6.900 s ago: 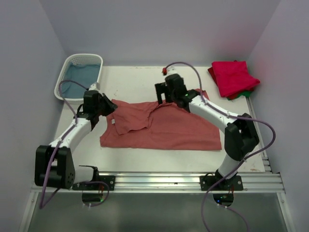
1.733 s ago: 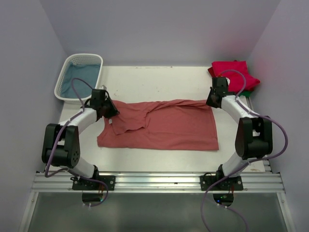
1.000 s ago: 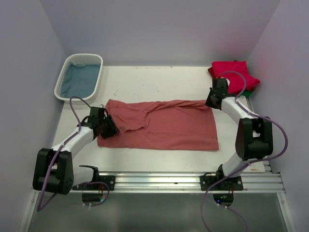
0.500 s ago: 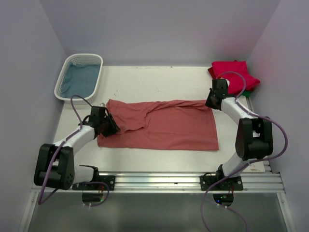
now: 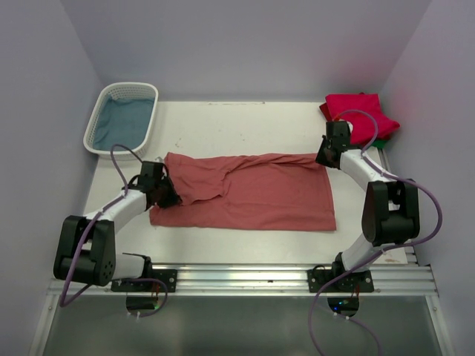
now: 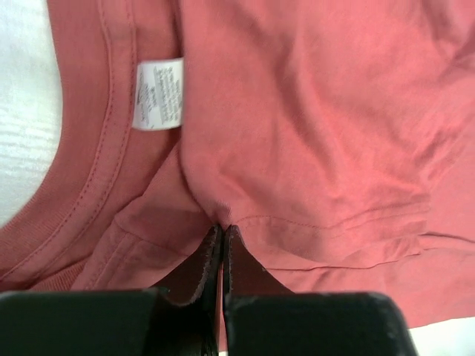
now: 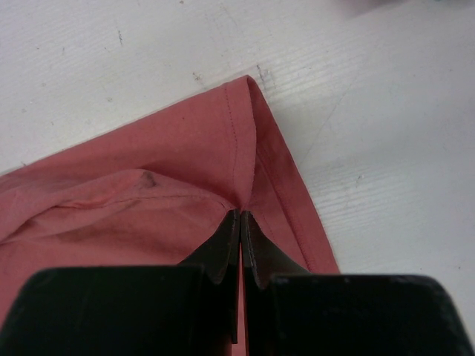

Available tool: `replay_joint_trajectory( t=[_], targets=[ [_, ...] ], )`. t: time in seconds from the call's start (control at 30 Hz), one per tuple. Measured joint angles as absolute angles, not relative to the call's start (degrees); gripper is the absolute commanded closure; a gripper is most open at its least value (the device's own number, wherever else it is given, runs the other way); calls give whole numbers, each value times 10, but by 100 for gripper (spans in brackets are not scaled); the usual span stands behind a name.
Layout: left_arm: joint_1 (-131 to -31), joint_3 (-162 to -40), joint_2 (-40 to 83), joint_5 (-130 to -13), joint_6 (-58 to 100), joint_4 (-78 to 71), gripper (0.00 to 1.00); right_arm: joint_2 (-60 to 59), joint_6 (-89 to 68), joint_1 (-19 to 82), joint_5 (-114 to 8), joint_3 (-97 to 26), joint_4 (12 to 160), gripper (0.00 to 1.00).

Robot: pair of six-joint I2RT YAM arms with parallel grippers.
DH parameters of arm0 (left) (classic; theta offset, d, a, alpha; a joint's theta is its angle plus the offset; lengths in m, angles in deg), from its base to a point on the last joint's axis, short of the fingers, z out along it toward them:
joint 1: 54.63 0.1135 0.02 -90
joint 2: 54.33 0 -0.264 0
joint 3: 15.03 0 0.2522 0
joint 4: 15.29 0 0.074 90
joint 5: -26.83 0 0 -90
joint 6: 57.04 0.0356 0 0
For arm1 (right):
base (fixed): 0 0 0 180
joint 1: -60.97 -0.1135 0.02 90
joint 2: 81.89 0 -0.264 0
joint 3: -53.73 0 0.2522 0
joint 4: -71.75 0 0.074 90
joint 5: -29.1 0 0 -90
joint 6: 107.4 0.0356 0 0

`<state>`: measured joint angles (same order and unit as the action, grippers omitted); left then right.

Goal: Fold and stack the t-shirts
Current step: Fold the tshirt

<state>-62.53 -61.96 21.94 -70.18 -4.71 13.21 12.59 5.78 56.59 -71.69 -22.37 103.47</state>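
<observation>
Salmon-red t-shirt (image 5: 252, 189) pinched beside collar by left fingers (image 6: 204, 267), corner by right fingers (image 7: 223, 252).

Salmon-red t-shirt (image 5: 256, 194) spread flat, L fingers (image 5: 168, 198) at its left edge, R fingers (image 5: 321, 157) at far-right corner, basket (image 5: 102, 99) back-left

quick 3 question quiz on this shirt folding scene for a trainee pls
1. True or false: the left gripper and the right gripper are each shut on the salmon-red t-shirt.
2. What lies in the white basket? A) blue cloth B) socks C) nothing
3. Fill in: the folded crimson t-shirt sits at the table's far ____ corner.
Key: 1 true; 2 A; 3 right.
</observation>
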Motion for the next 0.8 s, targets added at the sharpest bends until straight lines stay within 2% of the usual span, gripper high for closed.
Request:
replay_joint_trajectory(
  t=[0.13,0.47,0.8],
  targets=[
    [-625,-663,221,-697,-47,151,100,126,58,566,-717,-224,1034,100],
    [-609,-914,297,-655,-43,162,100,180,55,566,-720,-267,1037,100],
    [-566,-1028,405,-634,-41,193,100,193,53,567,-753,-313,1039,100]
  ],
)
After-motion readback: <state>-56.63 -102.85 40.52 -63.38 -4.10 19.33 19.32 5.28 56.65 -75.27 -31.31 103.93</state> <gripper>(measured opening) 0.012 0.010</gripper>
